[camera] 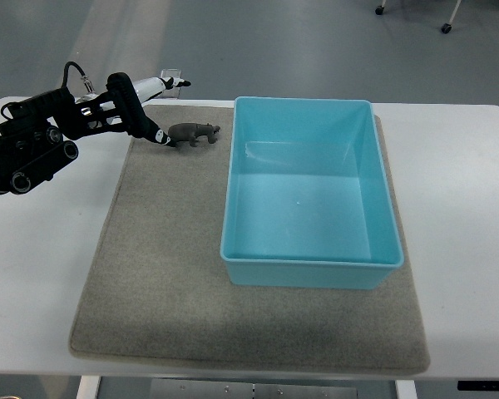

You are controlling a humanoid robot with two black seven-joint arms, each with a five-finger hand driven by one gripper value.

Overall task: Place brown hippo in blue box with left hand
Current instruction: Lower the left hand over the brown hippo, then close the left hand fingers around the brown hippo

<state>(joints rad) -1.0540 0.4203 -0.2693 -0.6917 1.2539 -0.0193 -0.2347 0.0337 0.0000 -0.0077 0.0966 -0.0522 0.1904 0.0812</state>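
Brown hippo [193, 133] upright on mat [150, 266] | left hand [137, 112] open, just beside

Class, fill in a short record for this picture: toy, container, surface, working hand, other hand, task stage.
toy: brown hippo, standing on the mat, left of the box
container: blue box, open top, nothing inside
surface: grey mat on a white table
working hand: left hand, fingers open, fingertips beside the hippo's rear
other hand: not in view
task stage: hippo not yet grasped
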